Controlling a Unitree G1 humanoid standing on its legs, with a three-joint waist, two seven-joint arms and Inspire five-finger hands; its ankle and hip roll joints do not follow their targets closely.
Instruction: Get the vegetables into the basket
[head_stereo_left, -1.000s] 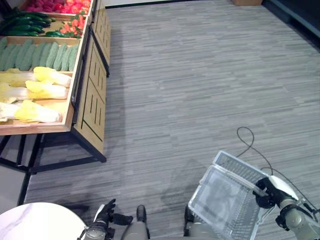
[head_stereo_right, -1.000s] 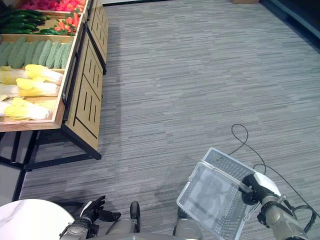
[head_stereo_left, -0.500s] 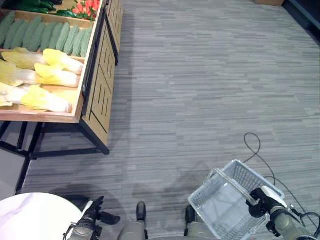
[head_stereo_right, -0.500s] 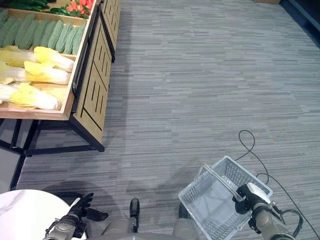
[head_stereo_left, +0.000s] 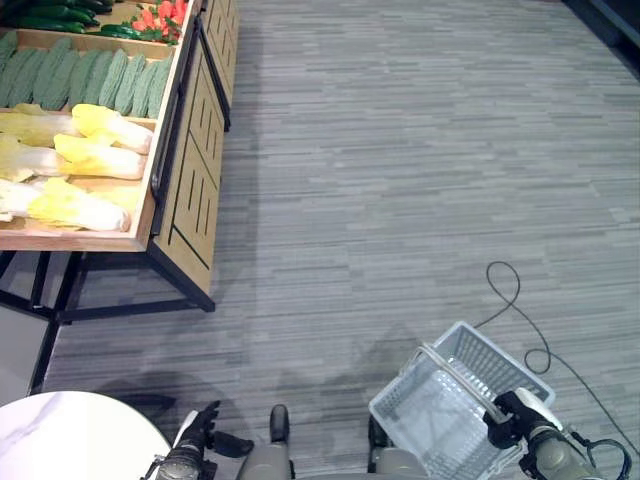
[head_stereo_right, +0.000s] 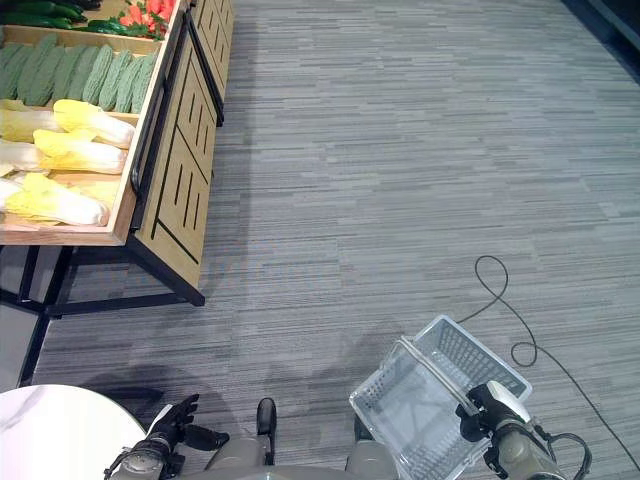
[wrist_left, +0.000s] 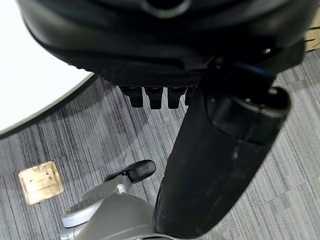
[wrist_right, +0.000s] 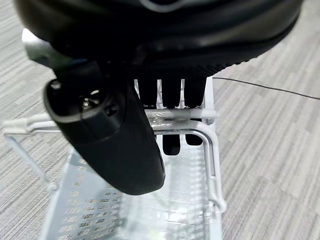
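Here, the right robot hand has its fingers curled round the clear handle of the clear plastic basket, which hangs low at the robot's right side just above the grey carpet floor. Basket looks tilted, one corner pointing away from the robot; nothing visible inside it in the right wrist view. From the head views the same hand shows at the basket's near right rim.

The left robot hand sits low at the robot's left with fingers relaxed and slightly spread, holding nothing. In its wrist view the fingers hang straight over the carpet, next to the curved edge of a round white surface. A small square brass floor plate lies in the carpet near it.

Vegetables are all on the wooden produce stand at far left, well apart from the basket, with open carpet between. In its slanted trays: pale yellow-white napa cabbages in the nearest tray, bumpy green bitter gourds behind them, then dark green cucumbers and red peppers at the back edge. The stand's slatted wooden side panel faces the open floor, on black metal legs. The round white surface is below the stand's near corner, to the left of the left robot hand.
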